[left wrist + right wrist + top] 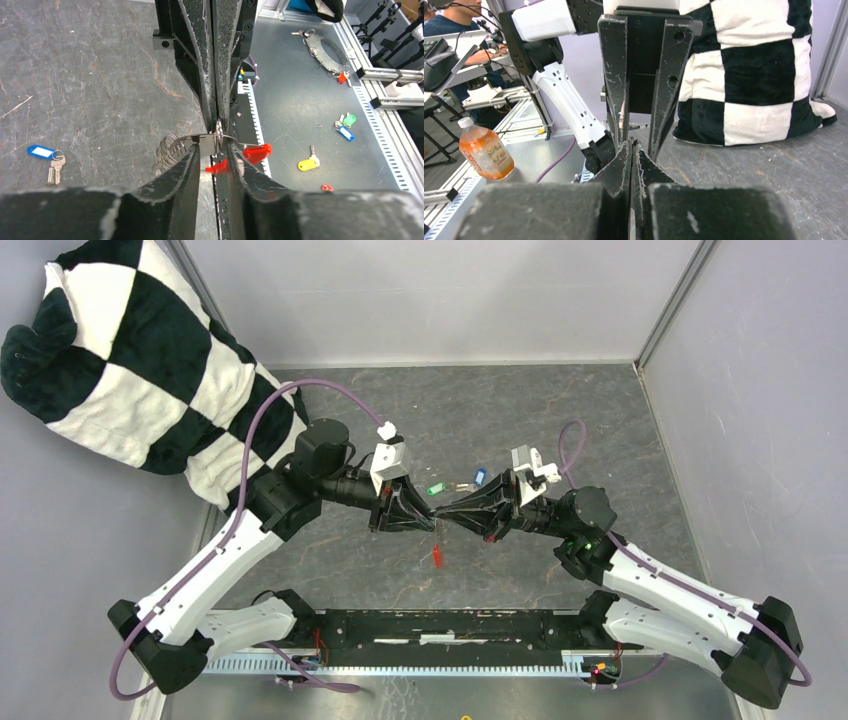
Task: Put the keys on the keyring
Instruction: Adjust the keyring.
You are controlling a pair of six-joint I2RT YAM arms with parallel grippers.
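Left tool (428, 518) and right tool (450, 516), both clamped nearly closed, pinch the keyring (218, 136); keys (460, 484) lie unthreaded on the counter (400, 410).

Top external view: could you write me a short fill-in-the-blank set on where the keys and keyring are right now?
1. The left gripper and right gripper meet tip to tip at the ___.
2. The tag dangling beneath them is ___.
3. The blue-headed key lies on the ___, held by neither gripper.
4. The cushion is checkered black and ___.
Missing words: keyring; red; table; white.
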